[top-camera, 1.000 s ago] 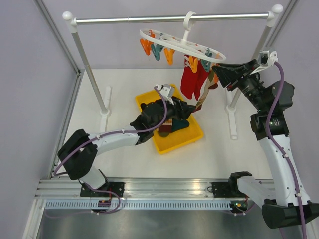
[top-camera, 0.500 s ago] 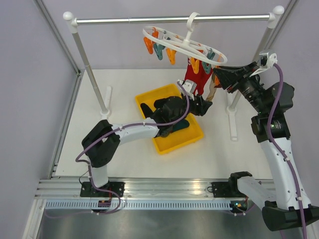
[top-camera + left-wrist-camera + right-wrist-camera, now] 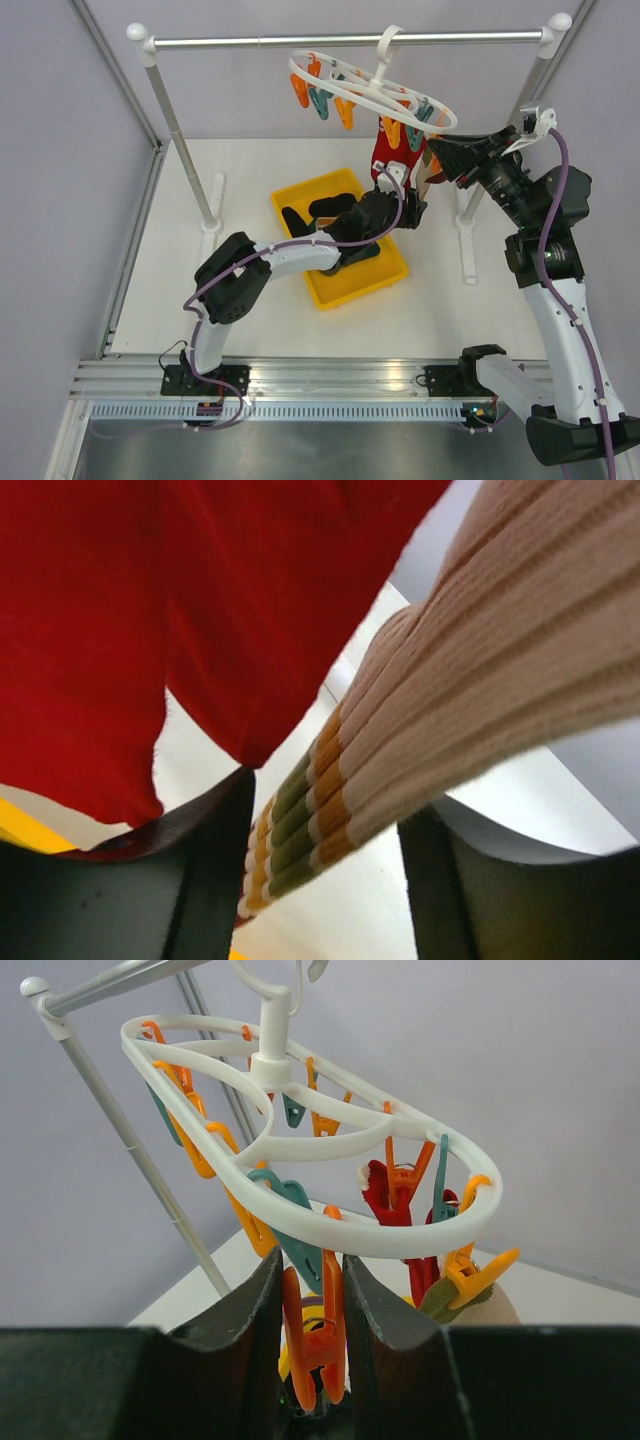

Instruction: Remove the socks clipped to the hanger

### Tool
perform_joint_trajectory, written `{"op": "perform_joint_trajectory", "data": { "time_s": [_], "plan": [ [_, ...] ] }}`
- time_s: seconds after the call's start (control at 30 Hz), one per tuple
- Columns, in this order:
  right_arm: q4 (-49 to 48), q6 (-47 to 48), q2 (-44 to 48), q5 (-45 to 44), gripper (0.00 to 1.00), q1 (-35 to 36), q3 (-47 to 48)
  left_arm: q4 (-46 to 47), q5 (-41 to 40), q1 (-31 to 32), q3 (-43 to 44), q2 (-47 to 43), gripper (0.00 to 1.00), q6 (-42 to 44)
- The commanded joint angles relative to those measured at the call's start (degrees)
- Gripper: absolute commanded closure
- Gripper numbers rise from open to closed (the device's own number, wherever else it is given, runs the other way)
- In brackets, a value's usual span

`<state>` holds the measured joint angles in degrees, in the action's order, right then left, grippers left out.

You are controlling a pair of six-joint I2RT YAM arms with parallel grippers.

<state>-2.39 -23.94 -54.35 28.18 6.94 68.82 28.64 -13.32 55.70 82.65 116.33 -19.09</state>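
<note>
The left gripper (image 3: 325, 810) has moved sideways and down to below the hanger (image 3: 350, 97), its jaws wide around the tan striped sock (image 3: 480, 660). It should close firmly, then pull straight down. The red socks (image 3: 150, 610) beside it could snag. The right gripper (image 3: 310, 1290) narrowly pinches an orange clip (image 3: 312, 1350) below the hanger's rim.

Soft, even overhead light fills your top view, sharp throughout, with only faint shadows on the white table (image 3: 440, 300). In your left wrist view the red sock (image 3: 100, 630) and striped tan sock (image 3: 500, 660) hang too close and blur, while the left gripper (image 3: 325, 825) reads near black. Your right wrist view holds the hanger (image 3: 380, 1243) and orange clip (image 3: 296, 1340) crisp; the right gripper (image 3: 310, 1380) is underexposed.
</note>
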Motion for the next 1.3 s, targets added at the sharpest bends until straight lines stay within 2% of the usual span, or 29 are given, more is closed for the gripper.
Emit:
{"op": "perform_joint_trajectory", "data": {
  "time_s": [0.0, 0.07, 0.1, 0.17, 0.2, 0.23, 0.33, 0.37, 0.43, 0.47, 0.57, 0.67, 0.93, 1.17, 1.27],
  "plan": [
    [0.7, 0.3, 0.6, 1.2, 0.92, 0.4, 1.9, 0.2, -1.5, 0.3, 4.3, 0.7, 0.39, 3.4],
    [0.6, 0.4, 0.5, 1.1, 0.92, 0.4, 1.8, 0.2, -0.7, 0.3, 4.4, 0.2, 0.49, 3.2],
    [0.6, 0.4, 0.4, 1.1, 0.92, 0.4, 1.8, 0.3, -0.6, 0.3, 4.1, -0.1, 0.63, 2.9],
    [0.6, 0.3, 0.2, 0.9, 0.91, 0.3, 1.8, 0.4, 0.0, 0.4, 3.7, -1.3, 0.78, 2.8],
    [0.6, 0.2, 0.3, 0.8, 0.91, 0.4, 1.8, 0.4, 0.3, 0.4, 3.2, -1.7, 0.95, 2.7],
    [0.6, 0.2, 0.2, 0.6, 0.90, 0.4, 1.8, 0.4, 0.5, 0.4, 2.8, -2.4, 0.97, 2.6],
    [0.8, 0.3, 0.2, -0.4, 0.88, 0.4, 1.8, 1.0, 1.4, 0.7, 0.5, -5.4, 0.98, 2.4],
    [0.9, 0.3, 0.2, -1.0, 0.84, 0.4, 1.8, 1.8, 2.8, 0.9, -1.0, -6.2, 0.98, 2.1],
    [1.7, 0.2, -0.1, -2.2, 0.75, 0.4, 1.8, 2.3, 4.0, 1.0, -2.4, -8.7, 0.98, 1.8],
    [2.2, 0.2, -0.1, -4.6, 0.63, 0.4, 1.8, 2.6, 4.9, 1.2, -3.2, -9.4, 0.98, 1.4],
    [4.9, 0.0, -0.8, -6.8, 0.46, 0.3, 2.3, 2.8, 7.4, 1.2, -6.2, -12.1, 0.98, 1.0],
    [5.4, -0.4, -0.7, -7.4, 0.36, 0.4, 1.7, 2.6, 9.4, 1.2, -7.9, -14.1, 0.98, 0.6],
    [10.0, 0.9, 1.5, -14.6, 0.29, 0.4, 1.5, 1.2, 14.8, 1.1, -11.0, -17.4, 0.98, -0.5],
    [16.1, 1.4, 1.5, -25.1, 0.28, 0.4, 1.2, 1.6, 20.5, -0.1, -14.3, -21.0, 0.98, -3.4],
    [16.8, 1.8, 1.4, -26.5, 0.28, 0.3, 0.4, 1.8, 23.0, -1.3, -16.7, -23.8, 0.98, -5.2]
  ]
}}
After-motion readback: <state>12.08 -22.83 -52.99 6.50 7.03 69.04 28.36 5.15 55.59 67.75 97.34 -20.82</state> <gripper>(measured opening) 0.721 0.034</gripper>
